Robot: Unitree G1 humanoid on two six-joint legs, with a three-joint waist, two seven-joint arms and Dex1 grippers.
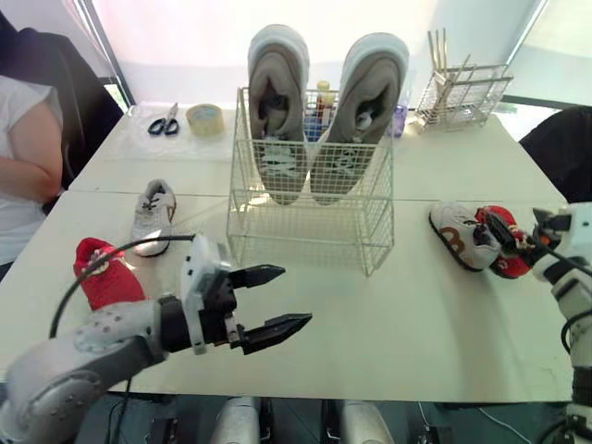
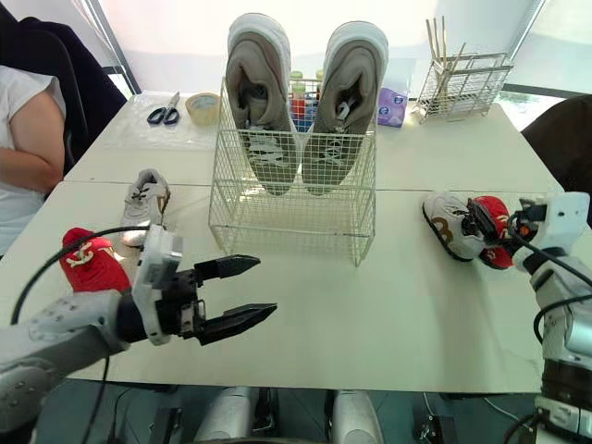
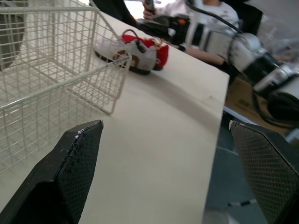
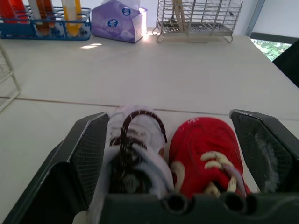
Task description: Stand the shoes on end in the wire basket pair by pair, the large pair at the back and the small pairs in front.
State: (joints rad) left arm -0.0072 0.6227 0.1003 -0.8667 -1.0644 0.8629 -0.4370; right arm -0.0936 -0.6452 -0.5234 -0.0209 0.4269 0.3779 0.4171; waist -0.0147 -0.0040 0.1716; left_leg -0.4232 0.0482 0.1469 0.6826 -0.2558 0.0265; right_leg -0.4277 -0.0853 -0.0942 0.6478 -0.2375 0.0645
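Observation:
A white wire basket (image 1: 305,227) stands mid-table with two large grey shoes (image 1: 277,102) upright on end at its back. Left of it lie a small white shoe (image 1: 153,215) and a small red shoe (image 1: 104,273). At the right, a small white-and-brown shoe (image 1: 458,233) and a small red shoe (image 4: 205,149) lie side by side. My right gripper (image 4: 168,135) is open and is held above this pair, not around it. My left gripper (image 1: 273,301) hangs open over bare table in front of the basket, holding nothing.
Scissors (image 1: 165,122) and a tape roll (image 1: 204,118) lie at the back left. A wire rack with sticks (image 1: 460,92), a tissue pack (image 4: 119,21) and a tube rack (image 4: 44,21) stand at the back. A person (image 1: 23,166) sits at the left.

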